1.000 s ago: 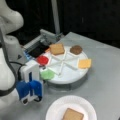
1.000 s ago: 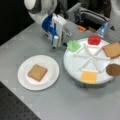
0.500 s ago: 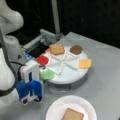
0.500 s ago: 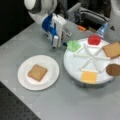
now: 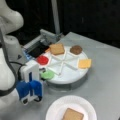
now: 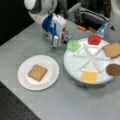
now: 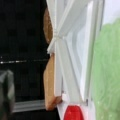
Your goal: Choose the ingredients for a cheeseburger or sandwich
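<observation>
Tan-brown toast square (image 5: 72,114) lying flat on the white paper plate (image 5: 55,109) at a front view's bottom, seen again (image 6: 37,72) in the middle of that plate (image 6: 51,66) at a front view's left; no other layers resting on it. Second toast square (image 5: 57,48) sitting in a compartment of the white divided tray (image 5: 67,75), showing also at a front view's right edge (image 6: 112,49). Green lettuce piece (image 5: 47,74) lying in the compartment closest to the gripper, visible too at (image 6: 73,45) and filling the right side of the wrist view (image 7: 107,72). Red tomato disc (image 5: 42,60) occupying the next compartment, appearing also at (image 6: 94,39) and at the wrist view's bottom (image 7: 73,113). Yellow-orange cheese square (image 5: 84,63) and dark brown patty (image 5: 75,49) sitting in their own compartments, both present in both front views. Blue-and-white gripper (image 5: 30,98) hanging just beside the tray near the lettuce, pointing nearly sideways above the grey table (image 5: 105,82); seen again at (image 6: 55,44); carrying nothing, fingers' spacing impossible to tell
</observation>
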Motion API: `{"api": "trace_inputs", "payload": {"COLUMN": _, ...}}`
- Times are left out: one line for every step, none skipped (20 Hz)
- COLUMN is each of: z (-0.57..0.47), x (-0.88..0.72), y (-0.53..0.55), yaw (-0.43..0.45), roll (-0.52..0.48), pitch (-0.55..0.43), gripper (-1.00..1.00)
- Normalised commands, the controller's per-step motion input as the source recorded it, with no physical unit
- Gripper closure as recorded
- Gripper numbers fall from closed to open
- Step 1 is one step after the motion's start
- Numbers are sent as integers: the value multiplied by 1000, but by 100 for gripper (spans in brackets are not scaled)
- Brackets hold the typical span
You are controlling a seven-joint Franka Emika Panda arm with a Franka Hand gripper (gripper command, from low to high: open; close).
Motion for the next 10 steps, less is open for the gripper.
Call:
{"api": "trace_inputs", "payload": {"z": -71, "x": 27, "y": 40, "yaw": -30, "roll": 32, "pitch": -9, "gripper": 100}}
{"api": "trace_inputs", "payload": {"z": -69, "x": 19, "y": 46, "yaw": -30, "roll": 15, "pitch": -4, "gripper": 100}}
{"api": "trace_inputs", "payload": {"z": -67, "x": 14, "y": 48, "yaw": -31, "roll": 11, "pitch": -3, "gripper": 100}}
{"api": "trace_inputs", "payload": {"z": -68, "x": 13, "y": 58, "yaw": -34, "roll": 1, "pitch": -8, "gripper": 100}}
{"api": "trace_inputs", "payload": {"z": -65, "x": 10, "y": 71, "yaw": -35, "roll": -12, "pitch": -11, "gripper": 100}}
{"api": "trace_inputs", "payload": {"z": -54, "x": 7, "y": 85, "yaw": -38, "roll": -27, "pitch": -8, "gripper": 100}}
{"api": "trace_inputs", "payload": {"z": -41, "x": -1, "y": 99, "yaw": -39, "roll": -43, "pitch": 1, "gripper": 100}}
{"api": "trace_inputs", "payload": {"z": -24, "x": -6, "y": 116, "yaw": -38, "roll": -58, "pitch": 19, "gripper": 100}}
{"api": "trace_inputs", "payload": {"z": 0, "x": -11, "y": 134, "yaw": -33, "roll": -50, "pitch": 21, "gripper": 100}}
{"api": "trace_inputs", "payload": {"z": 21, "x": -16, "y": 158, "yaw": -30, "roll": -47, "pitch": 16, "gripper": 100}}
